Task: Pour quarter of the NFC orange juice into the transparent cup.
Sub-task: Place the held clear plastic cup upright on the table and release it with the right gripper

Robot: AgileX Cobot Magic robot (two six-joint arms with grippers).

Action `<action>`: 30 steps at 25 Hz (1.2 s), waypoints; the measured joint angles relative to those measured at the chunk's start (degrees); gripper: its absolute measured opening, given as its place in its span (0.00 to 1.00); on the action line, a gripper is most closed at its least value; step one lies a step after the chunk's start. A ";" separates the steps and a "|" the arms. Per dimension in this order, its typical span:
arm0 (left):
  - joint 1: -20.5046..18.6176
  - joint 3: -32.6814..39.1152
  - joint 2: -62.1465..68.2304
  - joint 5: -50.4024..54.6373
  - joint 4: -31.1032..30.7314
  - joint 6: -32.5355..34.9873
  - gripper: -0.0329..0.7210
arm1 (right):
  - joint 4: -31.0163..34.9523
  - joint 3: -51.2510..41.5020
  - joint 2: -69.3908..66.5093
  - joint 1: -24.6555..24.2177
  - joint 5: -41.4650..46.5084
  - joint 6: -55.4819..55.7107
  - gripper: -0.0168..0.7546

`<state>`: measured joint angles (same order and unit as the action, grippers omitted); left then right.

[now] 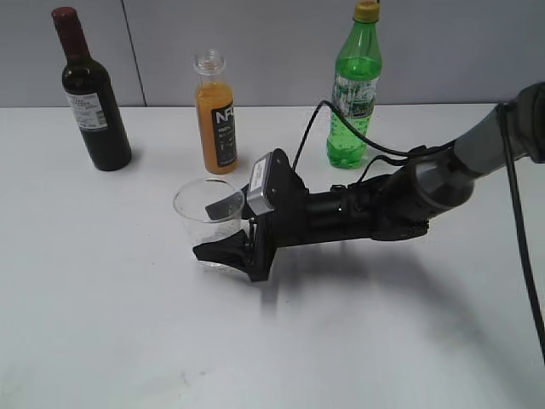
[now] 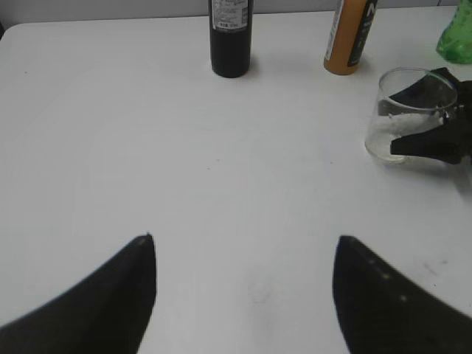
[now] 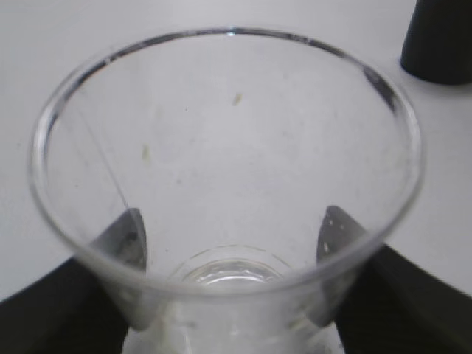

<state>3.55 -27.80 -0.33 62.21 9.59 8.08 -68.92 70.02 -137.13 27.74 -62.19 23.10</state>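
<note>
- Presently the right gripper point(image 1: 223, 228) lies low over the white table point(image 1: 102, 307), reaching in from the right, its black fingers point(image 3: 122, 243) set either side of the clear, colourless plastic cup point(image 1: 209, 220).
- Right wrist view: the cup point(image 3: 228, 184) fills the picture, one finger at each side of its lower wall and close against it. Whether the pads press the wall cannot be told. The jaws stand wide, at about the cup's width.
- The cup stands upright on the table, near the middle and a little left of centre; no liquid shows in it.
- The small slim clear bottle of orange juice with a black "NFC" label point(image 1: 215, 115) stands upright just beyond the cup, toward the far edge, apart from it. Its threaded neck is uncapped.
- A dark wine bottle with a red capsule point(image 1: 92, 94) stands at the far left, well apart from the cup.
- A tall green soda bottle with a yellow cap point(image 1: 354, 89) stands at the far right of the row, behind the right arm.
- The left gripper point(image 2: 247, 287) hangs over bare table at the near left, jaws wide apart, nothing between them. Its view shows the cup point(image 2: 402, 110) and right fingers at the right edge.
</note>
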 joint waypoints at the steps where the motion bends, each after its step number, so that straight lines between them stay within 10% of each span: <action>1: 0.00 0.00 0.00 0.00 0.00 0.00 0.80 | 0.21 0.00 -0.27 0.00 0.25 0.07 0.72; 30: 0.00 0.00 0.00 0.00 0.00 0.00 0.80 | -6.46 -3.07 5.55 -0.27 14.74 6.39 0.85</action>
<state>3.55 -27.80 -0.33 62.21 9.59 8.08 -75.39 66.95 -131.58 27.47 -47.45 29.49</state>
